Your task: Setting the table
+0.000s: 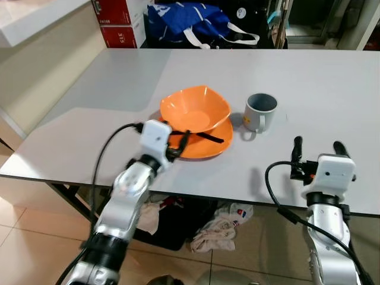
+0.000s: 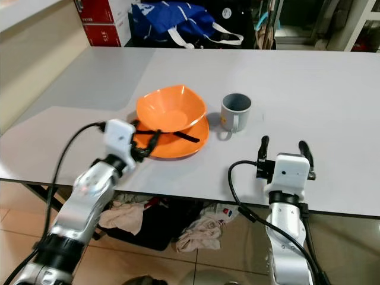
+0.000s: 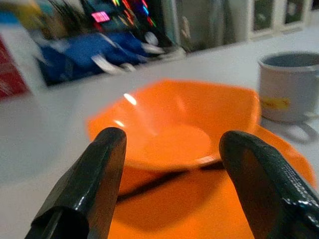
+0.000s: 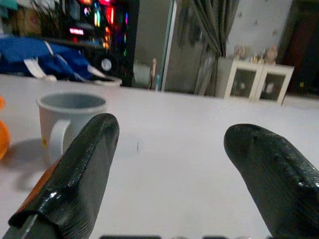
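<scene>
**Table state: one bowl, one plate, one mug, both claws empty**

Count on the grey table (image 1: 332, 89): one orange bowl (image 1: 195, 108), one orange plate (image 1: 208, 145) beneath it, one grey mug (image 1: 260, 112). The bowl sits on the plate, tilted, near the table's centre. A thin dark stick-like item (image 1: 209, 138) lies across the plate under the bowl's near edge; what it is cannot be told. The mug stands upright just right of the plate, apart from it, handle toward the near edge.

Left gripper (image 1: 180, 145) is at the plate's near-left rim, fingers spread wide, nothing between them. Right gripper (image 1: 317, 146) hovers at the near table edge, right of the mug and well apart, fingers also wide, empty.

Surroundings: blue bag (image 1: 187, 22) and red boxes (image 1: 116, 21) beyond the far edge; crumpled cloths (image 1: 217, 228) on the floor under the table.
</scene>
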